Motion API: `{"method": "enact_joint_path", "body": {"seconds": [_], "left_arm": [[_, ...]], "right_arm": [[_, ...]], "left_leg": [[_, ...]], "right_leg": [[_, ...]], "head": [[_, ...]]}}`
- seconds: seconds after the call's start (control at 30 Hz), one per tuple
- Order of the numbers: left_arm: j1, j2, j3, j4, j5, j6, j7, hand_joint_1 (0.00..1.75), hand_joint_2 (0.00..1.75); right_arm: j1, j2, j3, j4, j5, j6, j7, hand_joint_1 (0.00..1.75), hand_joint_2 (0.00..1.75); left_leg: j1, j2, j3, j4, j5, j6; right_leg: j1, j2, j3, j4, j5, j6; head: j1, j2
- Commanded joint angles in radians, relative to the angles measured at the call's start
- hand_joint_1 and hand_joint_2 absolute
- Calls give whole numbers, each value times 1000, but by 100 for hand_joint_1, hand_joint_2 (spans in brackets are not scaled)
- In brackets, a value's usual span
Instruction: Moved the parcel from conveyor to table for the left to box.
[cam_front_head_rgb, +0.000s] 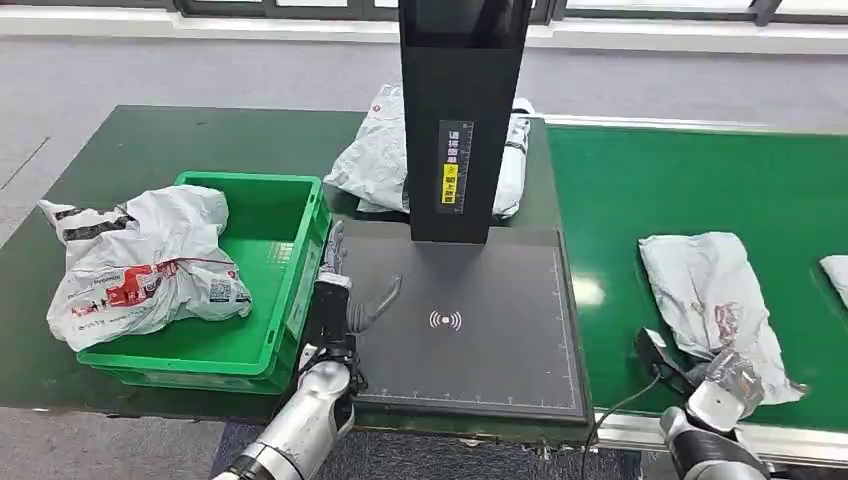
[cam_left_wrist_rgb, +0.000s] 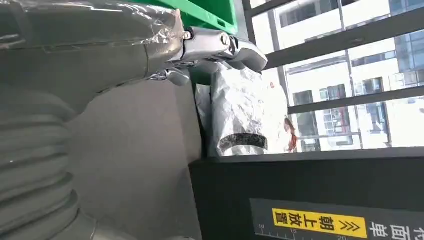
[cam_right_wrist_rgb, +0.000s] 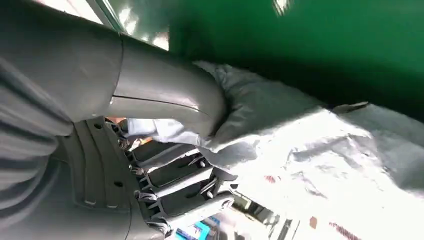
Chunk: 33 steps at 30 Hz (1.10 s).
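At the lower right of the head view, the right hand (cam_front_head_rgb: 727, 378) has hold of the near end of a grey parcel (cam_front_head_rgb: 712, 290). The parcel lies on the green conveyor (cam_front_head_rgb: 680, 190), on the right side of the frame. In the right wrist view, the thumb (cam_right_wrist_rgb: 170, 97) presses on top of the crinkly bag and the fingers (cam_right_wrist_rgb: 185, 185) curl under its edge.

The left hand (cam_front_head_rgb: 345, 290) is low in the middle of the frame. Its fingers are spread apart and it holds nothing. It rests at the left edge of the dark scan pad (cam_front_head_rgb: 470, 330), just beside the green box (cam_front_head_rgb: 262, 260). A white parcel (cam_front_head_rgb: 140, 262) hangs over the left rim of the box. Another grey bag (cam_front_head_rgb: 378, 160) lies on the counter (cam_front_head_rgb: 150, 150) behind the black post (cam_front_head_rgb: 460, 120).
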Motion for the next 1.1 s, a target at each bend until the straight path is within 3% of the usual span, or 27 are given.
{"method": "enact_joint_path", "body": {"seconds": [0.03, 0.07, 0.1, 0.13, 0.17, 0.2, 0.27, 0.3, 0.37, 0.4, 0.47, 0.57, 0.77, 0.9, 0.93, 0.97, 1.1], "left_arm": [[-11, 31, 31, 16, 5, 12, 4, 0, 175], [-1, 35, 38, 3, 5, 22, 4, 0, 175], [15, 40, 48, -17, 1, 42, 4, 0, 175], [23, 44, 55, -25, -3, 45, 4, 0, 175], [37, 51, 65, -44, -26, 68, 4, 0, 175], [38, 53, 67, -48, -40, 79, 4, 0, 175], [28, 52, 82, -51, -84, 94, 4, 0, 175], [23, 51, 97, -61, -132, 112, 4, 0, 175], [35, 60, 97, -112, -169, 92, 4, 0, 175], [41, 60, 105, -129, -177, 75, 4, 0, 175], [59, 69, 101, -173, -207, 72, 4, 0, 175], [70, 79, 95, -197, -216, 59, 4, 0, 175], [55, 66, 78, -190, -227, 49, 5, 0, 175], [54, 62, 69, -187, -232, 54, 7, 0, 175], [53, 61, 66, -187, -232, 54, 8, 0, 175], [51, 61, 62, -185, -233, 53, 10, 0, 175], [55, 59, 69, -194, -225, 73, 15, 0, 175]], "right_arm": [[-27, 35, -33, 11, 39, -80, -42, 175, 175], [-36, 52, -36, 2, 30, -164, -95, 175, 175], [-34, 94, -51, -69, -20, -311, -241, 175, 175], [-12, 130, -52, -174, -31, -311, -295, 175, 175], [25, 235, -70, -364, -165, -311, -503, 175, 175], [25, 282, -58, -397, -255, -311, -600, 175, 175], [77, 352, 83, -522, -382, -304, -713, 175, 175], [151, 362, 250, -665, -500, -237, -717, 175, 175], [254, 373, 453, -849, -644, -210, -782, 175, 175], [290, 361, 535, -908, -653, -220, -755, 175, 175], [353, 335, 693, -1029, -719, -132, -738, 175, 175], [393, 300, 828, -1102, -732, 25, -704, 175, 175], [388, 264, 947, -1004, -665, 241, -649, 175, 175], [378, 271, 939, -944, -663, 274, -629, 175, 175], [373, 270, 942, -929, -642, 288, -610, 155, 175], [368, 271, 945, -905, -630, 294, -605, 0, 175], [349, 291, 917, -860, -640, 271, -598, 0, 175]], "left_leg": [[0, 3, 1, -1, 0, 1], [0, 5, 2, -2, 0, 2], [0, 6, 3, -3, 0, 2], [0, 6, 3, -2, -1, 1], [0, 11, 4, -3, -1, 2], [0, 10, 1, -2, -1, 0], [1, 14, -3, -2, -2, 0], [2, 16, -2, -4, -1, 0], [4, 13, 2, -4, -1, -1], [3, 11, 3, -5, 0, -1], [4, 4, 0, -5, 1, -2], [4, 9, 5, -7, -1, -1], [4, 3, 2, -6, -1, -3], [4, 3, 2, -6, 0, -3], [3, 4, 4, -7, 0, -2], [3, 3, 2, -5, 0, -3], [3, 2, 2, -6, 0, -3]], "right_leg": [[1, 2, 0, -1, 1, -3], [1, 3, 1, -2, 1, -4], [1, 4, 1, -3, 1, -5], [1, 5, 0, -1, 1, -4], [1, 9, 0, -3, 2, -5], [0, 9, -2, 0, 2, -3], [1, 12, -3, 0, 2, -4], [3, 14, -3, -1, 3, -6], [5, 11, -4, -1, 1, -6], [5, 9, -4, 0, 1, -7], [5, 2, -4, 0, -1, -5], [5, 6, -1, 0, -3, -9], [5, 1, -1, -1, -3, -8], [5, 1, -2, -2, -2, -8], [5, 1, 0, -2, -2, -9], [4, 1, -2, -1, -3, -7], [4, 1, -2, -1, -3, -7]], "head": [[0, 0], [0, 0], [0, 0], [0, 0], [0, 0], [0, 0], [0, 0], [0, 0], [0, 0], [0, 0], [0, 0], [0, 0], [0, 0], [0, 0], [0, 0], [0, 0], [0, 0]]}}
